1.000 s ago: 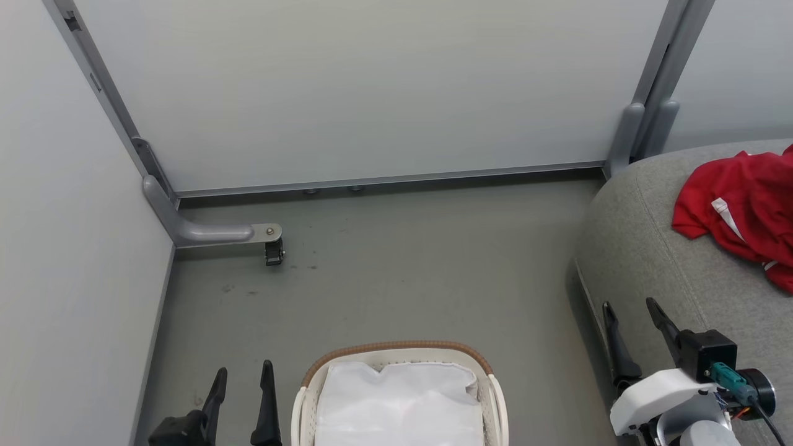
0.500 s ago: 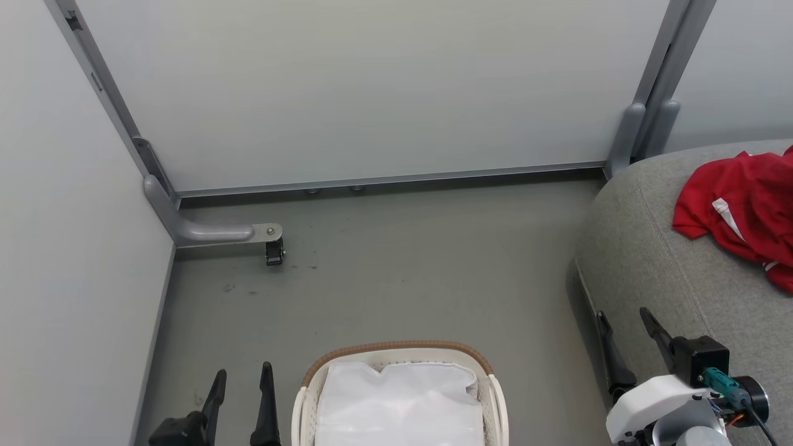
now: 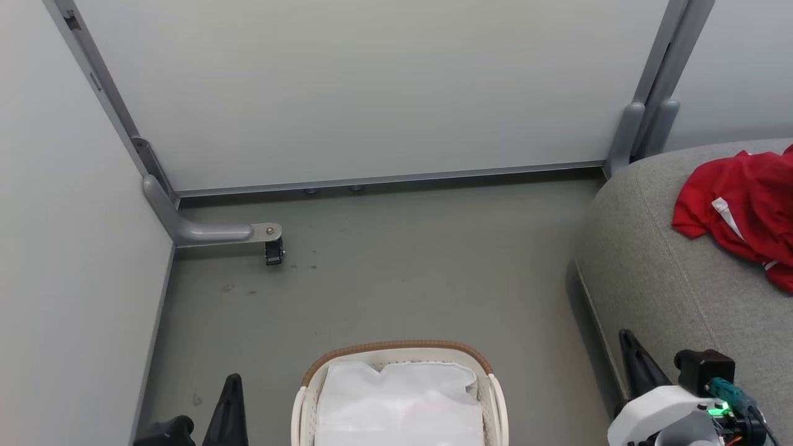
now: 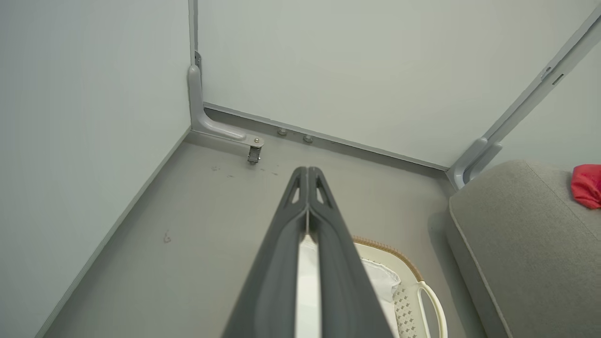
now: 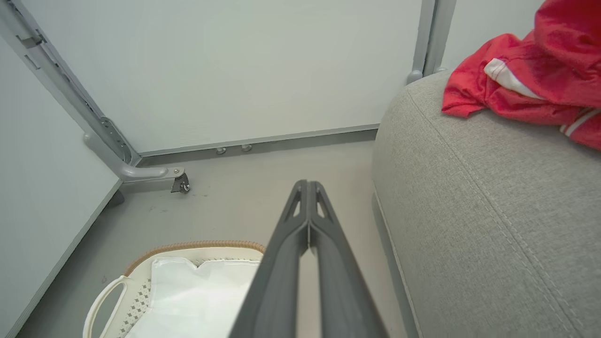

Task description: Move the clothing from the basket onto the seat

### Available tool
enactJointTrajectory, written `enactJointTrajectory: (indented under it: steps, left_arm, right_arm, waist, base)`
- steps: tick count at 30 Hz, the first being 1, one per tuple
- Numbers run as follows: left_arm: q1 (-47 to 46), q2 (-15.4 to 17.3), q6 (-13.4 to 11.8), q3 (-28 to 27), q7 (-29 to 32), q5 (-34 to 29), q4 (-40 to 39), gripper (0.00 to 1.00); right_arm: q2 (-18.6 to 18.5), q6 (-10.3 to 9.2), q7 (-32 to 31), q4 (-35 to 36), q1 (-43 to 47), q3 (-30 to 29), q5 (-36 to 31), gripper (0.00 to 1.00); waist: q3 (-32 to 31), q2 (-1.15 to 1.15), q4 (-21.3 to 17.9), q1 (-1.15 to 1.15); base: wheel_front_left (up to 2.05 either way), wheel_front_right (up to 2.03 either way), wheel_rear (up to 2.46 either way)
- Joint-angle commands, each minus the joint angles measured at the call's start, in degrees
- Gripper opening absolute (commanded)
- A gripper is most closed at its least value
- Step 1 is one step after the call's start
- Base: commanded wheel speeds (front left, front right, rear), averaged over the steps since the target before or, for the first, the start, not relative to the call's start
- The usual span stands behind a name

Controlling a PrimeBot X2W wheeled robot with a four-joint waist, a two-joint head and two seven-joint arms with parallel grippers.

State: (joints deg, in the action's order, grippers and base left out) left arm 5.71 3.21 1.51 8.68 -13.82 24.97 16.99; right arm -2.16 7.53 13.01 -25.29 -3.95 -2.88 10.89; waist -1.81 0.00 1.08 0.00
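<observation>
the bright red, white-trimmed clothing (image 3: 743,204) lies on the big grey upholstered seat (image 3: 657,266), the oval cream plastic basket (image 3: 396,345) with brown woven rim shows white liner (image 3: 396,402), and left gripper (image 3: 233,379) and right gripper (image 3: 627,337) are pinched closed on nothing, so park both arms clear of rim and cushion.

the clothing (image 3: 746,207) lies on the seat (image 3: 657,272), right of the basket (image 3: 396,387) on the floor (image 3: 396,266) before the wall (image 3: 372,87).

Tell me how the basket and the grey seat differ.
The basket is small, cream plastic with a brown woven rim; the seat is far bigger, grey fabric. The basket's visible part holds white liner; the seat carries red clothing. Both stand on the floor.
</observation>
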Motion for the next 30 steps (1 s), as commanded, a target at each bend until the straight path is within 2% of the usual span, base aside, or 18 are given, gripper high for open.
enactJointTrajectory:
  steps: [1,21,30]
  left_arm:
    - [-1.11,0.1,0.32,-0.82,0.57,2.27,-0.9,0.0]
    - [-4.27,-0.01,1.89,-4.76,5.92,19.91,-1.57,0.0]
    - [-5.39,-0.04,2.47,-6.21,7.89,26.3,-1.78,0.0]
  right_arm:
    - [-0.27,0.0,-0.64,1.1,-1.34,-0.39,2.86,0.0]
    - [-0.44,-0.02,-5.3,4.52,-1.24,-0.78,24.33,0.0]
    - [-0.51,-0.02,-7.21,5.48,-1.46,-1.18,32.04,0.0]
  waist:
    - [0.03,0.0,-0.01,0.0]
    - [0.37,0.0,-0.2,0.0]
    - [0.52,0.0,-0.28,0.0]
  base:
    - [0.0,0.0,0.0]
    - [0.0,0.0,0.0]
    - [0.0,0.0,0.0]
